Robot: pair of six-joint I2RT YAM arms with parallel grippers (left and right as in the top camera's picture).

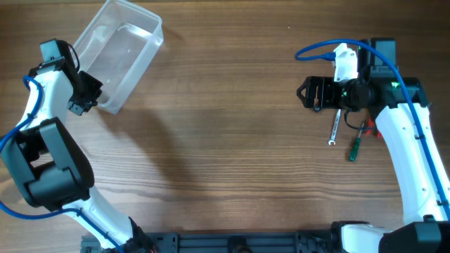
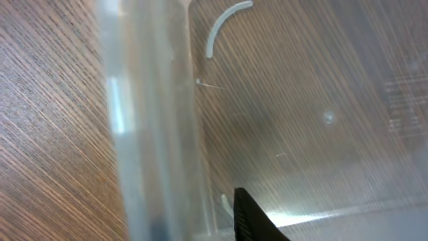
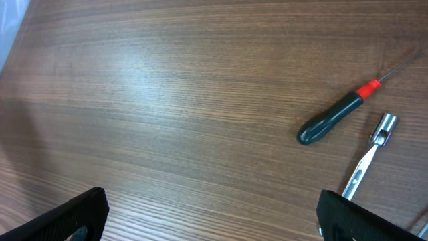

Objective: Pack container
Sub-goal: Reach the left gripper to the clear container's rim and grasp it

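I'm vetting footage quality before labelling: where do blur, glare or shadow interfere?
Overhead: sharp and even, soft shadow beside the container. Left wrist: container wall too close, smeared out of focus, glare streak along the bottom. Right wrist: crisp on the screwdriver and wrench.

Container (image 1: 121, 50) is in the upper left of my overhead frame. It's a clear plastic tub with rounded corners and a rimmed edge, nothing in it. It's turned diagonal, long side running lower left to upper right, and the tabletop (image 1: 225, 140) grain shows through it. Its lower-left end is right at my left claw (image 1: 86, 97).
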